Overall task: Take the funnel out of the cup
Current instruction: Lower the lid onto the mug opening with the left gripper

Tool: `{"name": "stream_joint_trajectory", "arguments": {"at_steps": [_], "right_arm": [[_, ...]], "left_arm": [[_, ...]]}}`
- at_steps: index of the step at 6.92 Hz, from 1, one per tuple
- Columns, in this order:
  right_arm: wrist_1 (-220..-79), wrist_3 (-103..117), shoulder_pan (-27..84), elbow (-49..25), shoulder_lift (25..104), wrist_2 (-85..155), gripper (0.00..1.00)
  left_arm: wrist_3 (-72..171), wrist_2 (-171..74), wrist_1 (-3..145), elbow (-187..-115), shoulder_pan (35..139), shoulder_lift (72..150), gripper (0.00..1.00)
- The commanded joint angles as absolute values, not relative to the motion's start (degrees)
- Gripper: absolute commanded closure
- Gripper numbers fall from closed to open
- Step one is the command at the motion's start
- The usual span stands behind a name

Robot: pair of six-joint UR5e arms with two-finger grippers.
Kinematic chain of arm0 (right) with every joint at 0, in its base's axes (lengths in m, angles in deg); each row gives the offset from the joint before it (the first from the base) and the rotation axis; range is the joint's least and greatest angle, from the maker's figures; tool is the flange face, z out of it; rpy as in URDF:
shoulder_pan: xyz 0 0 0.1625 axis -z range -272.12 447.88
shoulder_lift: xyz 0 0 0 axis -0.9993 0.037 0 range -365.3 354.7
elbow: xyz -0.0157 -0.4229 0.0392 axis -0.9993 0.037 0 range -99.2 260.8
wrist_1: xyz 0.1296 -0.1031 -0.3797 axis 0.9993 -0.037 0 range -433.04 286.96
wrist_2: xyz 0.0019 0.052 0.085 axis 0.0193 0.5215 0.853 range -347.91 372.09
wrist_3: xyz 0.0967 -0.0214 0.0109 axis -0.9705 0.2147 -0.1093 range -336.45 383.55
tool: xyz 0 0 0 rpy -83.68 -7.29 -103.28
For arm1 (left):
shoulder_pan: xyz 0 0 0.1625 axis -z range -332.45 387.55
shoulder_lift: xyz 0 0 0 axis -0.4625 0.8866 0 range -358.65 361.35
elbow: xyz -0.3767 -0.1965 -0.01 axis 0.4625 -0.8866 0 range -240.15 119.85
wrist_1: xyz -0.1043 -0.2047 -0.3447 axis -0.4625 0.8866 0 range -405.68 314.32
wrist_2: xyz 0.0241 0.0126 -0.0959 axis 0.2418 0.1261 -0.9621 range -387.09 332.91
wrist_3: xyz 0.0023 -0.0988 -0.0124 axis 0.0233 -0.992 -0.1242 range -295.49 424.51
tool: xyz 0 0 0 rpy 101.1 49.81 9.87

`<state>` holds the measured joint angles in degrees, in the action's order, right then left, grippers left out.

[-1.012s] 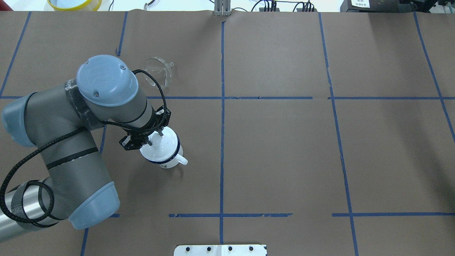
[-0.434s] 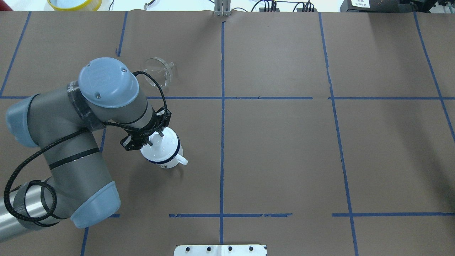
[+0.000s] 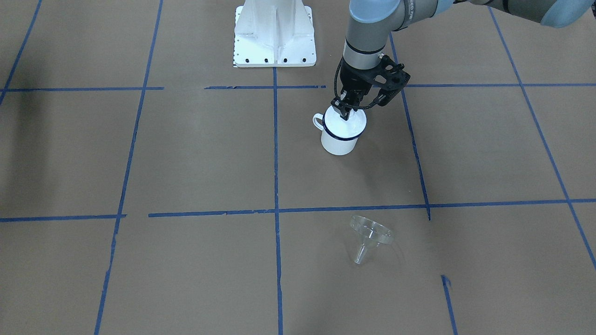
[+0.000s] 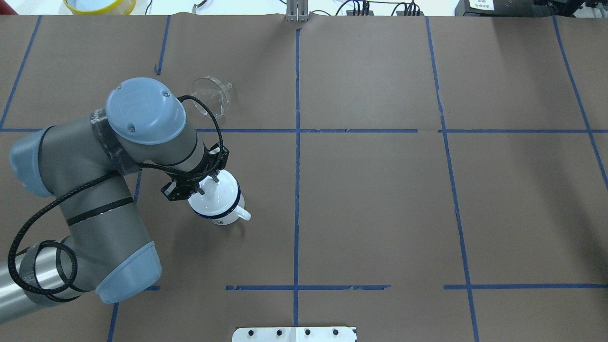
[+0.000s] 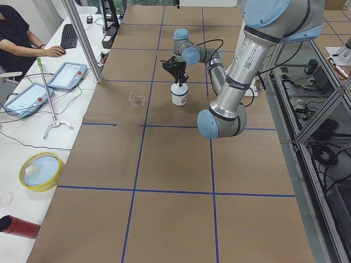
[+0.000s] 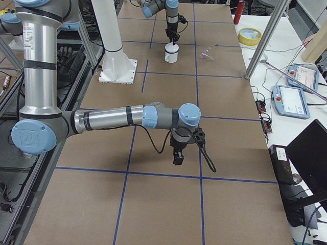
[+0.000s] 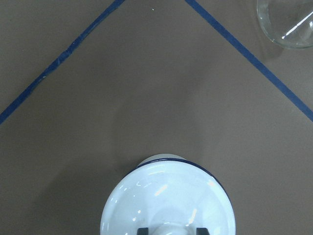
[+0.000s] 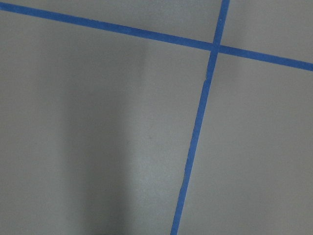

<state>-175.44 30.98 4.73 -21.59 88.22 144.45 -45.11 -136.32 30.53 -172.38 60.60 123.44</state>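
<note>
The left claw (image 3: 345, 114) pinches the knob (image 7: 171, 228) of the lid (image 3: 355, 123) capping the cup (image 3: 337, 142), the funnel (image 3: 371, 234) lying well apart on the worktop (image 3: 186, 163); any lift should run plumb lest the cup tip, and the right claw (image 6: 177, 160) cannot be judged open or closed.

You'll find the clear funnel (image 4: 211, 96) tipped on its side on the counter (image 4: 380, 213), well beyond the upright, white, blue-rimmed cup (image 4: 219, 213).

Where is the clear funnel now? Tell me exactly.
In the overhead view the funnel lies on the table on the robot's left, beyond the cup and apart from it, just past a blue tape line.
</note>
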Motion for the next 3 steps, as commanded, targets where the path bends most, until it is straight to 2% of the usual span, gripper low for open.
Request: {"name": "stream_joint_trajectory", "arguments": {"at_steps": [1,2,3], "right_arm": [[-175.4,31.0,4.7,-21.6,88.2,144.4,0.00],[-175.4,30.9,4.7,-21.6,88.2,144.4,0.00],[-175.4,30.9,4.7,-21.6,88.2,144.4,0.00]], "left_arm": [[-45.2,-136.3,31.0,-171.7,60.6,123.5,0.99],[-45.1,-136.3,31.0,-171.7,60.6,123.4,0.32],[-45.2,-136.2,31.0,-171.9,60.6,123.4,0.00]]}}
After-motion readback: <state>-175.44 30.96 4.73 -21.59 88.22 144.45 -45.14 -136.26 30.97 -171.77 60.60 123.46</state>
